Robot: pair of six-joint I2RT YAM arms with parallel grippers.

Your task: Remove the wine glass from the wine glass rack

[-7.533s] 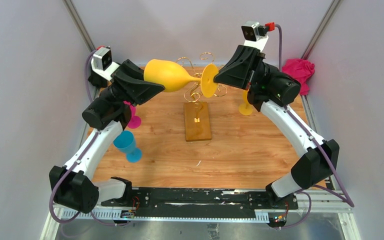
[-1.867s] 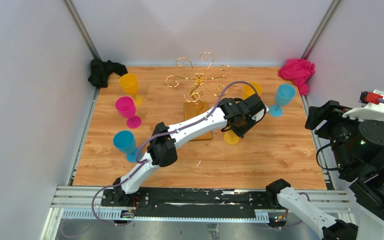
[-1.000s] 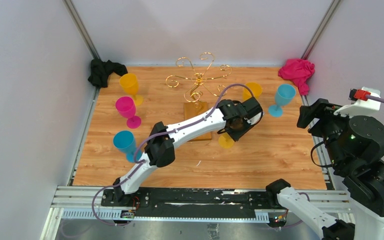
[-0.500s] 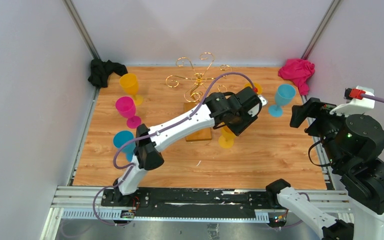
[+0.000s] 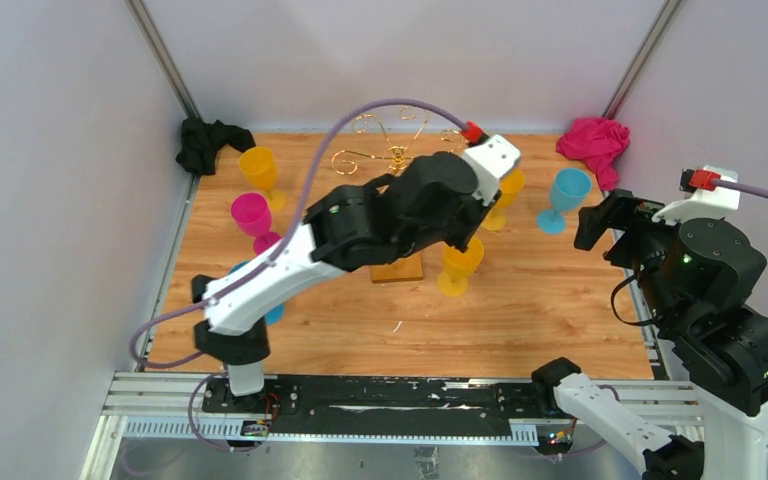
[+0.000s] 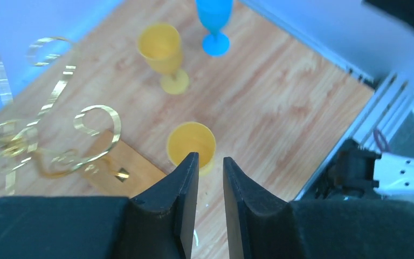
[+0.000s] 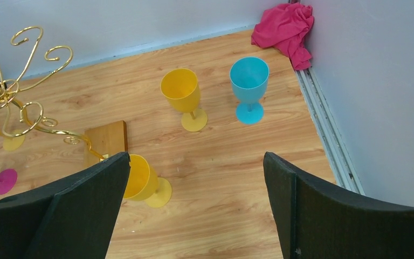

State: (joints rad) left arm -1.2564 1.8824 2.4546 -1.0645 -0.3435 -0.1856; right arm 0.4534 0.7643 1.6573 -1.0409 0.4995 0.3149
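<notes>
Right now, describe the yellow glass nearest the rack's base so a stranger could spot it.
Find the gold rack mid-table and its wooden base. The yellow glass stands upright just right of that base's near end. The other two yellow glasses stand farther back, one beside a teal glass, one near a black cloth.

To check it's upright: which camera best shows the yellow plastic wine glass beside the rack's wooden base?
Top external: the yellow plastic wine glass shows from bowl down to foot, the left gripper hiding part of its rim. Left wrist looks down into the bowl, the left gripper covering its near rim. Right wrist shows it with the right gripper hiding one side.
</notes>
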